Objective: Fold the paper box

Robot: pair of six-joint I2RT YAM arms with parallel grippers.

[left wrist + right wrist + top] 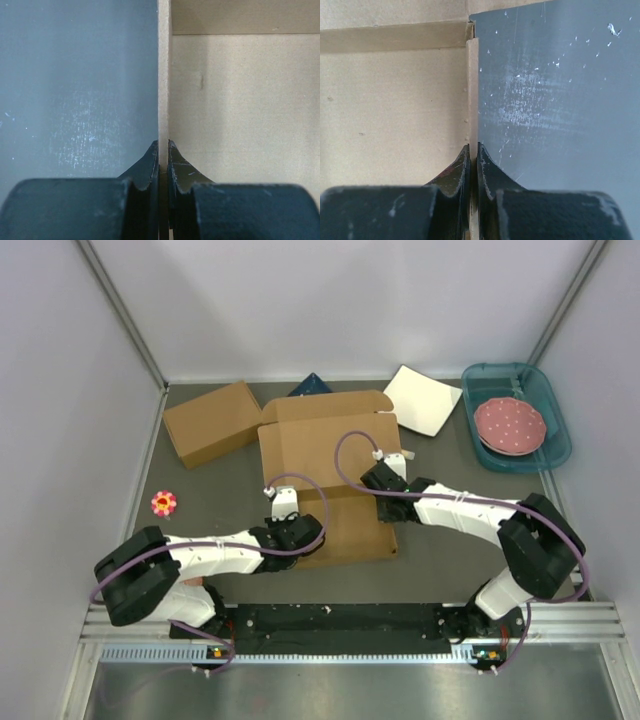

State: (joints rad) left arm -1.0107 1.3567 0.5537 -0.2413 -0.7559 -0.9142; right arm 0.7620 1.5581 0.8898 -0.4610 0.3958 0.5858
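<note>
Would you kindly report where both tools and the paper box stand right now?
Left tool shut on paper box left wall. Right tool shut on right wall. Both walls edge-up. Other cardboard box close at far left, not blocking.

Top external: high up, behind the black base plate [350,620] at frame bottom, aimed down and forward. Far enough back to take in the whole worktop [200,490], with the paper box [325,455] at centre.

Left wrist: right behind the left pincer [163,150], looking along its fingers. Very close, box wall edge-on down mid-frame, worktop left, cardboard right.

Right wrist: same closeness behind the right pincer [473,152], mirrored, cardboard left, worktop right.

Shared by all three: box and grey worktop beside it.
</note>
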